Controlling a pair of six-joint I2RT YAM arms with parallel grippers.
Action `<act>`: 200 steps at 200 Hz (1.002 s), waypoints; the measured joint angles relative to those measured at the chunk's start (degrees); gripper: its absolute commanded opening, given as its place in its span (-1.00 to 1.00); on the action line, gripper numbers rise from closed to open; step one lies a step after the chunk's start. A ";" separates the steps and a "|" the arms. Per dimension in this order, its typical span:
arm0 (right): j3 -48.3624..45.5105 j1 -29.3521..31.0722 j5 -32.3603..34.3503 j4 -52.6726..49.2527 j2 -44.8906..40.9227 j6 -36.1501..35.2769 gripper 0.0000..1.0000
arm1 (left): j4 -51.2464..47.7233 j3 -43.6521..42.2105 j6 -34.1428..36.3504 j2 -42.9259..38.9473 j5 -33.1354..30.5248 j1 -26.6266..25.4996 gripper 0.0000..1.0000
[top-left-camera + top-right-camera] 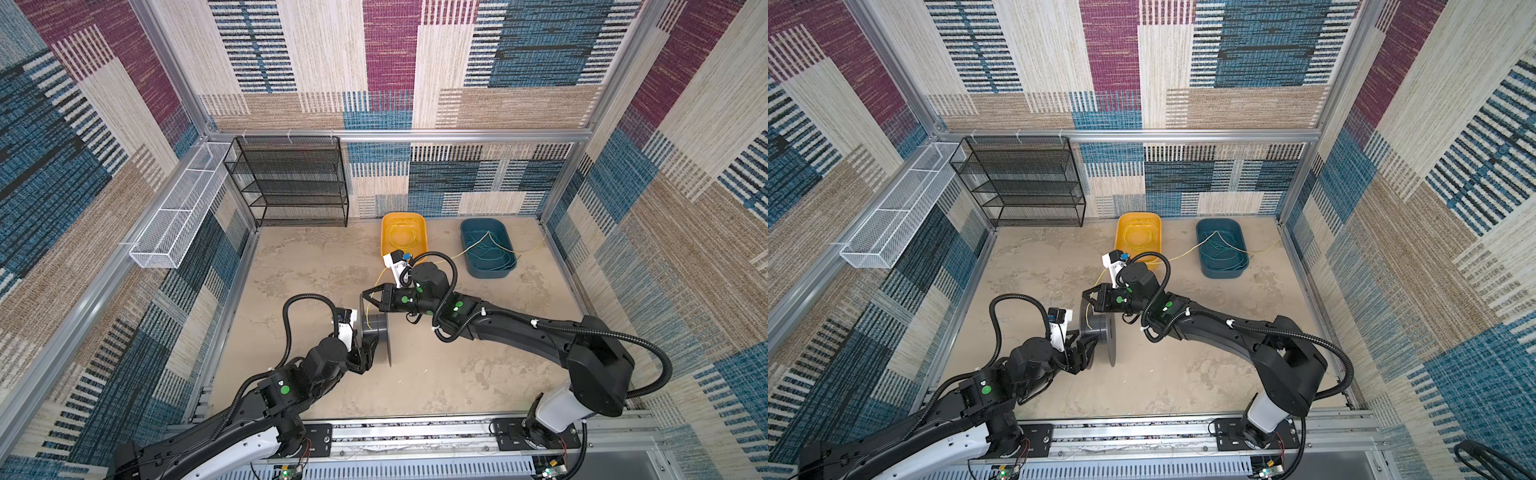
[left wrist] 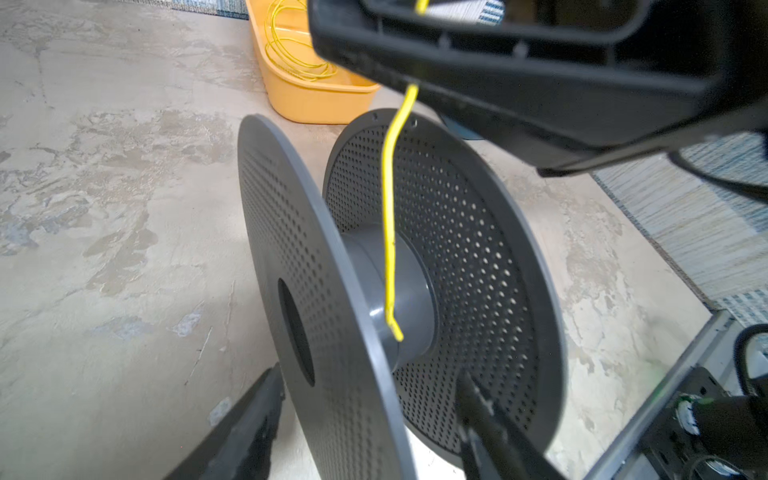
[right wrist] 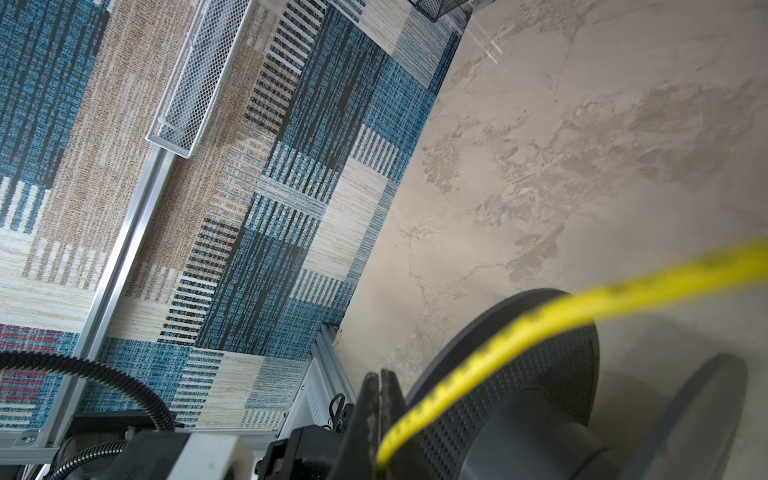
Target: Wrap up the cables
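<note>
A grey spool (image 1: 376, 330) (image 1: 1099, 330) with two perforated flanges stands on edge on the table. My right gripper (image 1: 364, 295) (image 1: 1084, 293) (image 3: 380, 376) hovers just above it, shut on a thin yellow cable (image 2: 388, 216) (image 3: 582, 311). The cable's free end hangs down between the flanges onto the hub (image 2: 415, 286). Behind the gripper the cable (image 1: 455, 254) trails off to the blue bin. My left gripper (image 1: 368, 356) (image 1: 1084, 347) (image 2: 370, 374) is open, its fingers astride the near flange without touching it.
A yellow bin (image 1: 385, 243) holds a coiled yellow cable, and a blue bin (image 1: 467, 249) beside it holds several loose cable loops. A black mesh shelf (image 1: 291, 178) and a white mesh basket (image 1: 178, 212) stand along the back and left walls.
</note>
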 measured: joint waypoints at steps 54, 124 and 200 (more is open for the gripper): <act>-0.96 0.15 -1.99 2.43 0.24 1.44 -1.00 | 2.97 -4.33 -1.16 -4.79 1.86 0.42 0.41; -5.31 0.57 -4.48 7.56 -0.63 3.98 -1.00 | 7.65 -4.39 -1.27 -2.10 3.50 0.52 0.39; -7.06 1.53 -4.98 11.32 -1.07 5.92 -1.00 | 11.43 -4.96 -0.55 -0.22 3.98 0.74 0.26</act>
